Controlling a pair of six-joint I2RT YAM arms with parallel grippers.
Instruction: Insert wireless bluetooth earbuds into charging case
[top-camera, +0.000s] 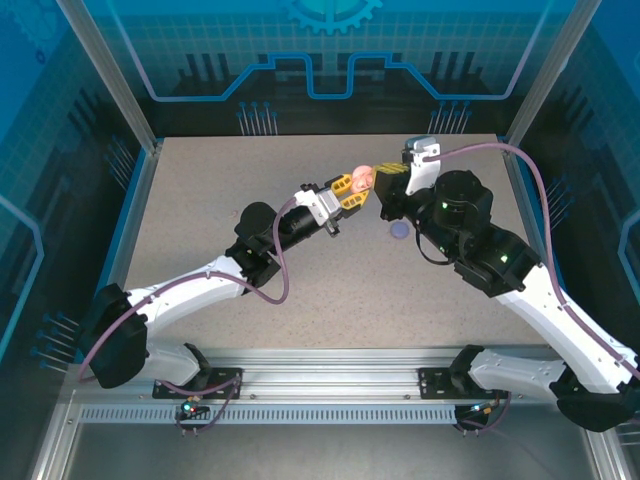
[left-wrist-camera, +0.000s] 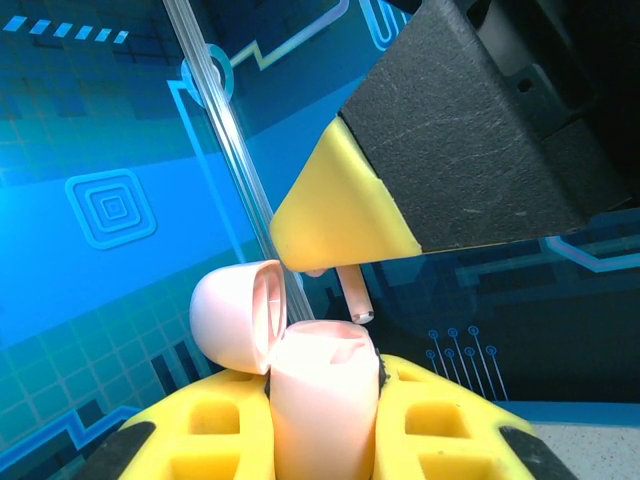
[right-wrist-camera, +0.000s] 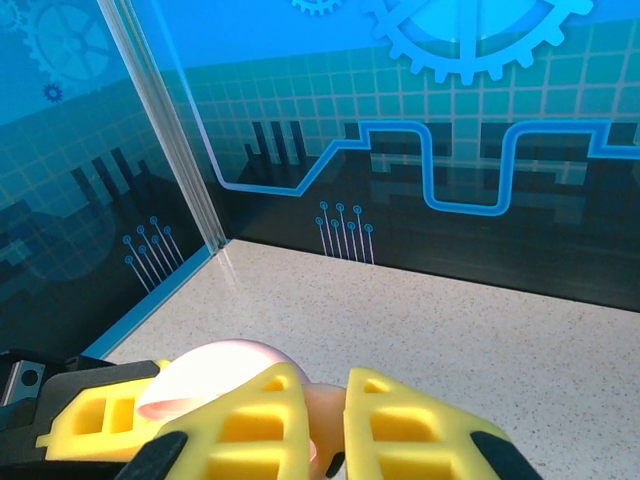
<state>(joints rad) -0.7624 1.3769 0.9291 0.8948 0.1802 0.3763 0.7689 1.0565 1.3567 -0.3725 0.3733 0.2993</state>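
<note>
**A:** Nearest us, that purple disc (top-camera: 400, 231) on the table (top-camera: 220, 230). Anything in it?

**B:** Can't tell from overhead. It lies flat beside the right arm, apart from both grippers.

**A:** And just beyond it?

**B:** The left gripper (top-camera: 349, 191) is clamped tight round the pink case (left-wrist-camera: 322, 385) and holds it off the table. Its lid (left-wrist-camera: 232, 312) is swung open to one side. The left wrist camera shows the moulded pink top, but I can't make out whether a bud already sits inside.

**A:** The right gripper (right-wrist-camera: 322, 430)?

**B:** Its yellow fingers are nearly pressed together, pinching a pale earbud (left-wrist-camera: 354, 296). From the left wrist you see the stem poking down from that tip, just above the open case. Whether it touches, I can't say. From the right wrist the bud is mostly hidden between the fingers. That camera shows the lid's dome instead, and the blue back wall (right-wrist-camera: 450, 150) farther off.
</note>
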